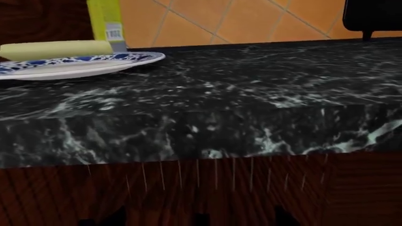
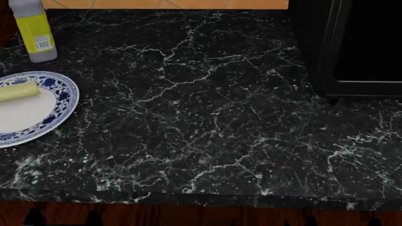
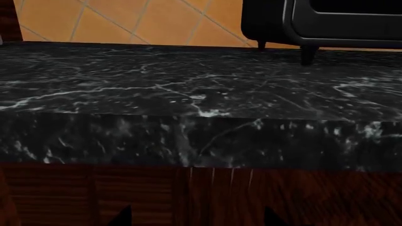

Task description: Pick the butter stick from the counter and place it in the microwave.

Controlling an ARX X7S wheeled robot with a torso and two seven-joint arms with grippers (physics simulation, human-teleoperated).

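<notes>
A pale yellow-green rectangular butter stick (image 2: 18,91) lies on a round white plate with a blue floral rim (image 2: 58,109) at the left edge of the head view, resting on the plate's upper part and partly cut off by the frame. The plate sits on the black marble counter with white veins (image 2: 201,117), which fills nearly the whole head view. Just above the plate, in the upper left corner, stands a grey bottle with a yellow label (image 2: 35,30), upright and apart from the plate's rim. In the upper right, the large black box-shaped microwave with a glossy dark front (image 2: 351,47) stands on small feet, well apart from the plate across a broad stretch of marble.

The left wrist view looks across the counter's front edge: the butter stick (image 1: 60,49) appears at upper left on the plate (image 1: 82,66), the bottle's yellow label (image 1: 107,21) behind it, and dark wood cabinetry (image 1: 201,193) below the slab. The right wrist view shows the marble edge (image 3: 201,141) and the microwave's underside and feet (image 3: 308,28) at upper right, against orange tiles (image 3: 138,21).

The dark fingertips of the 2 grippers show at the bottom edge of the views, and each stands open.
</notes>
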